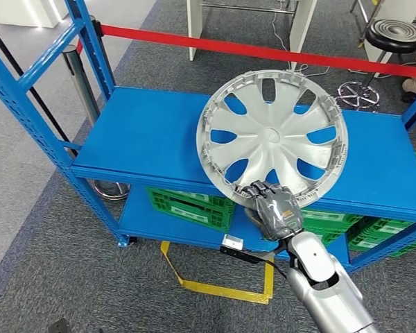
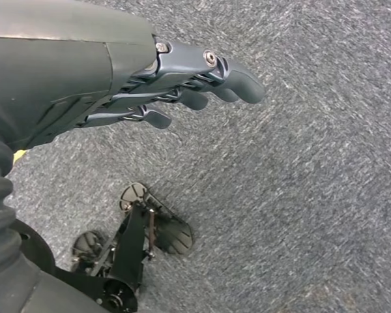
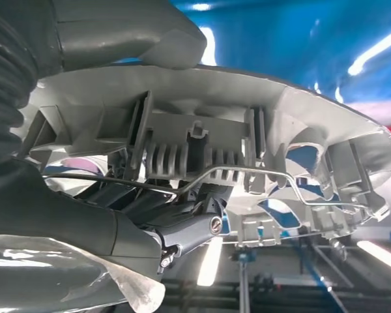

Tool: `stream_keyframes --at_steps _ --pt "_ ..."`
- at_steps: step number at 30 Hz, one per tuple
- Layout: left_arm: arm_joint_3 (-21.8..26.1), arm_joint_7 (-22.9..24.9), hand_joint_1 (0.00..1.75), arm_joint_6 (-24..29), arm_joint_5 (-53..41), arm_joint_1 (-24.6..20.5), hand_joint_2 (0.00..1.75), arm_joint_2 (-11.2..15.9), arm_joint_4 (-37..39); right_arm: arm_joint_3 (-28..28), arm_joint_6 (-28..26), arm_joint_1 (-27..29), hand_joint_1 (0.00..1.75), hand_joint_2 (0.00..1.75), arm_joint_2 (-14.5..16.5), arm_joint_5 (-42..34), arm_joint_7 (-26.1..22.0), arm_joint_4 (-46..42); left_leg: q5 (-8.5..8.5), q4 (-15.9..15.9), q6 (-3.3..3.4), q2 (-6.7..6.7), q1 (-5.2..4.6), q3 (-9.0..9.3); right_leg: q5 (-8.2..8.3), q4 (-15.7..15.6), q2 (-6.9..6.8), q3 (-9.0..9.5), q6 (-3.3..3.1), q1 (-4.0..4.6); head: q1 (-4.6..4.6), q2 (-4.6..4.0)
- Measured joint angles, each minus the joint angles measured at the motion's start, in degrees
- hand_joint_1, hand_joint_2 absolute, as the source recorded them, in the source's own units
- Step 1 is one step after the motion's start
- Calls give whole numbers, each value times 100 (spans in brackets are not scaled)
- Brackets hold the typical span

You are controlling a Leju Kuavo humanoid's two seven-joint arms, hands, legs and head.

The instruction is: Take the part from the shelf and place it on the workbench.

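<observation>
Head view, scanning from left to right: a blue metal shelf (image 1: 159, 132) runs across the scene on grey carpet, with a red barrier tape (image 1: 279, 50) stretched behind it. Green plastic crates (image 1: 190, 206) sit on its lower tier, and yellow floor tape (image 1: 222, 288) marks the carpet in front. Right of centre, a silver hubcap (image 1: 272, 134) with cut-out spokes is tilted up above the top tier — its near rim is gripped by the right hand (image 1: 272, 208), which reaches in from below on a silver arm. A black round stool (image 1: 393, 35) stands far right, behind the tape.

Left wrist view: the left hand (image 2: 184, 85) hangs over grey carpet, fingers stretched out and slightly apart, holding nothing.

Right wrist view: the hubcap's ribbed underside (image 3: 208, 150) with its wire retaining ring (image 3: 262, 179) — the thumb (image 3: 134, 32) presses on one face and the dark fingers (image 3: 184, 228) on the other, clamping the rim.
</observation>
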Motion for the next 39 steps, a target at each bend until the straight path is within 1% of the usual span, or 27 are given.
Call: stream_keyframes --at_steps 1,2,3,4,6,8,11,12,13,14,16,17,18,19,20,22,24,26,28,29,31,32,33,34,35,37,39 --pt "-1 10 0 0 -9 0 175 1 0 15 73 6 175 175 -34 -69 -44 8 8 2 -2 1 -2 -19 -173 376 1 -150 9 -1 2 0" --pt "-2 17 0 -1 -24 3 175 1 0 32 153 18 175 175 -77 -173 -110 15 16 4 -10 1 -1 -35 -265 663 0 -257 25 -6 3 0" --pt "-8 22 0 -9 -46 7 175 1 0 52 227 37 175 175 -131 -303 -192 17 24 6 -23 0 6 -45 -242 755 -2 -273 44 -13 2 0" --pt "-18 26 0 -26 -78 10 175 1 0 71 278 64 175 175 -194 -426 -272 10 33 13 -38 -3 20 -55 -116 625 -5 -180 66 -26 3 0" --pt "-61 21 0 -72 -146 15 175 16 -1 104 281 167 175 175 -324 -562 -379 -49 39 62 -99 -20 52 -89 201 -103 -13 251 125 -56 9 0" --pt "-114 13 0 -99 -198 17 175 46 -2 131 254 310 175 175 -407 -589 -414 -149 46 144 -186 -39 51 -148 328 -590 13 532 108 -55 28 0" --pt "-147 3 0 -101 -226 25 175 78 -1 145 208 493 175 175 -481 -582 -411 -289 86 201 -275 -50 45 -195 334 -582 46 480 -9 -43 25 0" --pt "-149 -1 0 -93 -226 28 175 87 0 139 187 539 175 175 -495 -566 -400 -336 25 246 -288 -44 54 -218 357 -570 47 450 -58 -41 15 0" --pt "-150 -5 0 -82 -225 31 175 98 0 128 154 588 175 175 -506 -540 -385 -391 -118 379 -298 -39 59 -268 387 -566 44 412 -115 -37 6 0" --pt "-151 -5 0 -66 -225 31 175 104 0 113 115 644 175 175 -515 -507 -372 -452 -335 624 -302 -34 60 -353 416 -569 39 368 -175 -28 -9 0" --pt "-152 12 0 -25 -227 33 175 111 0 90 32 788 175 175 -536 -423 -360 -570 -815 1351 -285 -30 42 -563 465 -569 27 274 -270 16 -26 0" --pt "-155 34 0 -3 -232 39 175 112 0 84 -3 866 175 175 -549 -380 -358 -622 -952 1655 -267 -30 32 -622 486 -569 22 231 -302 46 -29 0" --pt "-160 64 0 20 -245 45 175 111 0 82 -31 947 175 175 -562 -344 -356 -668 -986 1801 -238 -30 18 -606 514 -568 16 195 -324 76 -28 0" --pt "-168 92 0 41 -267 52 175 108 0 78 -51 1027 175 175 -579 -311 -352 -718 -926 1742 -197 -30 0 -499 539 -567 11 166 -335 106 -28 0" --pt "-182 119 0 62 -303 54 175 105 0 68 -66 1110 175 175 -598 -285 -346 -775 -800 1485 -144 -30 -26 -305 561 -566 9 143 -339 131 -28 0" --pt "-233 151 0 95 -395 53 175 102 0 20 -84 1302 175 175 -642 -226 -325 -929 -605 725 -19 -32 -92 173 600 -565 -6 112 -329 162 -24 0" --pt "-293 165 0 127 -479 54 175 94 0 -60 -104 1521 175 175 -698 -161 -296 -1117 -570 266 30 -36 -149 423 642 -563 -29 88 -285 162 -23 0" --pt "-339 157 0 163 -526 57 175 77 0 -156 -145 1751 175 175 -759 -90 -274 -1328 -551 171 25 -39 -168 434 685 -577 -38 74 -213 145 -26 0" --pt "-383 125 0 188 -539 46 175 55 0 -255 -209 1972 175 175 -821 -21 -253 -1534 -485 98 55 -30 -148 429 594 -482 -23 -1 -154 133 -16 0" --pt "-403 109 0 191 -539 33 175 44 0 -297 -239 2068 175 175 -846 3 -244 -1628 -448 67 74 -25 -134 422 450 -281 -15 -97 -131 128 -10 0" --pt "-427 101 0 191 -561 11 175 22 0 -359 -275 2228 175 175 -887 -10 -254 -1775 -412 61 100 -14 -135 376 58 412 -7 -388 -90 115 0 0" --pt "-438 110 0 197 -580 7 175 8 0 -377 -280 2292 175 175 -901 -35 -270 -1830 -400 63 101 -10 -139 356 -77 745 -7 -514 -72 110 -2 0" --pt "-451 122 0 212 -605 7 175 -8 0 -389 -281 2349 175 175 -913 -67 -288 -1872 -389 65 97 -7 -141 342 -117 924 -8 -563 -58 108 -2 0" --pt "-464 138 0 227 -627 5 175 -25 0 -395 -281 2395 175 175 -920 -93 -304 -1907 -382 68 90 -6 -140 334 -52 883 -9 -502 -48 107 -1 0" --pt "-476 156 0 244 -642 1 175 -40 0 -397 -281 2430 175 175 -922 -115 -315 -1937 -377 72 83 -5 -137 331 94 639 -11 -340 -44 103 -1 0" --pt "-504 197 0 271 -656 -12 175 -61 0 -394 -284 2465 175 175 -922 -150 -332 -1982 -380 102 56 -5 -145 318 371 -164 -16 135 -47 100 1 0" --pt "-524 225 0 288 -645 -16 175 -67 0 -385 -290 2456 175 175 -920 -180 -367 -2007 -373 143 3 -8 -165 266 443 -609 -12 383 -98 109 -2 0"
